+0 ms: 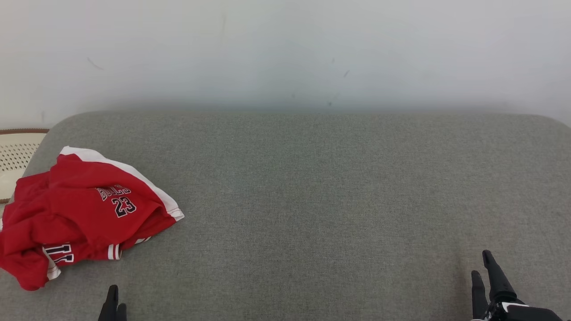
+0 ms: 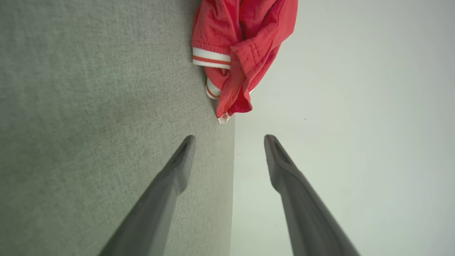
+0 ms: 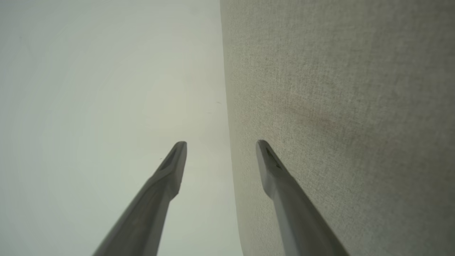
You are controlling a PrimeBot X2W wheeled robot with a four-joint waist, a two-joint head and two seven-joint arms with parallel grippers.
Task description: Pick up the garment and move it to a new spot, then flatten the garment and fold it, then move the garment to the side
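The garment (image 1: 76, 214) is a red jersey with white trim and the number 23, lying crumpled at the left end of the grey fabric surface (image 1: 312, 191). In the left wrist view the garment (image 2: 241, 42) lies ahead of the fingers, with its hem lying on the surface. My left gripper (image 1: 113, 301) sits at the bottom edge, below the garment and apart from it; in its own view the left gripper (image 2: 229, 140) is open and holds nothing. My right gripper (image 1: 484, 267) stands open at the lower right, and the right gripper (image 3: 221, 145) is empty in its wrist view.
A pale woven chair seat with a brown rim (image 1: 18, 154) stands beyond the surface's left end. A white wall (image 1: 285, 53) rises behind the far edge. The grey surface stretches wide from the garment to the right end.
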